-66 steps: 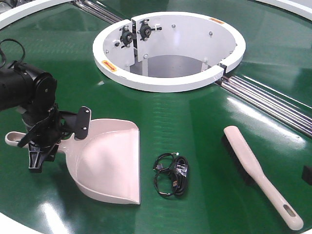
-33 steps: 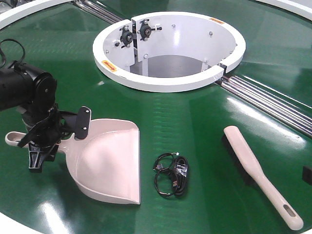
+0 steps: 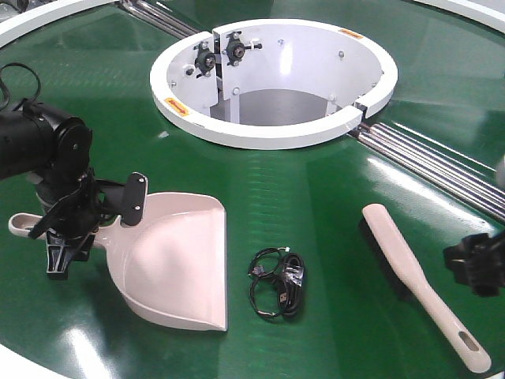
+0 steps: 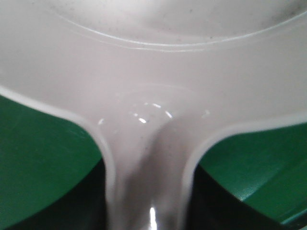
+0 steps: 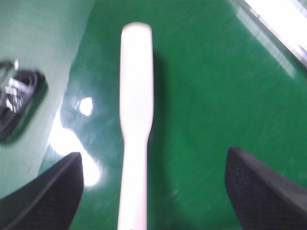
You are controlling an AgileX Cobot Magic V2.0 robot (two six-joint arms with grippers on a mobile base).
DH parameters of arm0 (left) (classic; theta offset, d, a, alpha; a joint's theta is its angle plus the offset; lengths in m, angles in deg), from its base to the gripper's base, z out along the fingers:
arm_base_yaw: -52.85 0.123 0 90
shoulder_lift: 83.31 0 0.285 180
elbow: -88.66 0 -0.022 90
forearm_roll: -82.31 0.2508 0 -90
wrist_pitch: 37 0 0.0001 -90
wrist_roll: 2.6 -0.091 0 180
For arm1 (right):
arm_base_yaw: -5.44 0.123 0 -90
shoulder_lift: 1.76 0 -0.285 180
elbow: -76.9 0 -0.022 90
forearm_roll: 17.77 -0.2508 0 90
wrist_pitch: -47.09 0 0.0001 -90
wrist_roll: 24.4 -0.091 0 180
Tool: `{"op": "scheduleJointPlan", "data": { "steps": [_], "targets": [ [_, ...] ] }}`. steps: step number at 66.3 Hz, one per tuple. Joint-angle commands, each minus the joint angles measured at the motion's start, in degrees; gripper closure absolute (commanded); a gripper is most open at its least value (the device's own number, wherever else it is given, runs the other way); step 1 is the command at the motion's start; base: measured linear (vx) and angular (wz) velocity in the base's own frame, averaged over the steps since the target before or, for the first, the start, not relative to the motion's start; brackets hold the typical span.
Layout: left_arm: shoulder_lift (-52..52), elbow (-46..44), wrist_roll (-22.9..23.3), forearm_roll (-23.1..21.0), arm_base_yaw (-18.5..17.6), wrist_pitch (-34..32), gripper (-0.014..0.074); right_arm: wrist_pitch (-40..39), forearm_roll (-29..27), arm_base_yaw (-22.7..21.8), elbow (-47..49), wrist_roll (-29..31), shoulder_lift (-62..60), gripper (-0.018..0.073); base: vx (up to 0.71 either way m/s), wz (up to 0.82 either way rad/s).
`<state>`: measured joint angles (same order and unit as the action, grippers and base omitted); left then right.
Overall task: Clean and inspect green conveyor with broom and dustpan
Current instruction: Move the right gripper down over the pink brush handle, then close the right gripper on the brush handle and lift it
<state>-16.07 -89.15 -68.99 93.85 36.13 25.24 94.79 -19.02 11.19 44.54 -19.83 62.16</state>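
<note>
While the left gripper [image 3: 75, 225] stays clamped on the pale beige-pink plastic dustpan [image 3: 177, 264] handle, the right gripper [image 5: 153, 191] has newly arrived, jaws wide and empty, approaching the pale beige-pink flat broom [image 3: 418, 280] lying on the glossy green conveyor [image 3: 316, 205], seemingly ready to grasp.

I see a glossy dark green conveyor [image 3: 316, 205], a pale beige-pink dustpan [image 3: 177, 260], and a broom [image 3: 410, 272] of the same pink with dark bristles. The coiled cable [image 3: 278, 294] is black; the ring wall [image 3: 276, 138] is white.

Glossy green conveyor [image 3: 316, 197] (mirror-like glare), smooth plastic dustpan [image 3: 177, 264], matte plastic broom [image 3: 418, 284]
</note>
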Motion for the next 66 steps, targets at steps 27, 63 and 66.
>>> {"op": "scheduleJointPlan", "data": {
  "steps": [27,63,66],
  "targets": [
    [2.66,-1.53,-0.01,-0.19,-0.26,-0.12,0.0603,12.56,2.61,5.54,14.72,-0.05,23.38,-0.0003,0.00,0.00],
    [2.66,-1.53,-0.01,-0.19,-0.26,-0.07,0.0603,13.31,3.11,5.40,15.84,-0.64,38.95,0.0004,0.00,0.00],
    [2.66,-1.53,-0.01,-0.19,-0.26,-0.07,0.0603,13.31,3.06,5.40,15.84,-0.79,39.71,0.0012,0.00,0.00]
  ]
}}
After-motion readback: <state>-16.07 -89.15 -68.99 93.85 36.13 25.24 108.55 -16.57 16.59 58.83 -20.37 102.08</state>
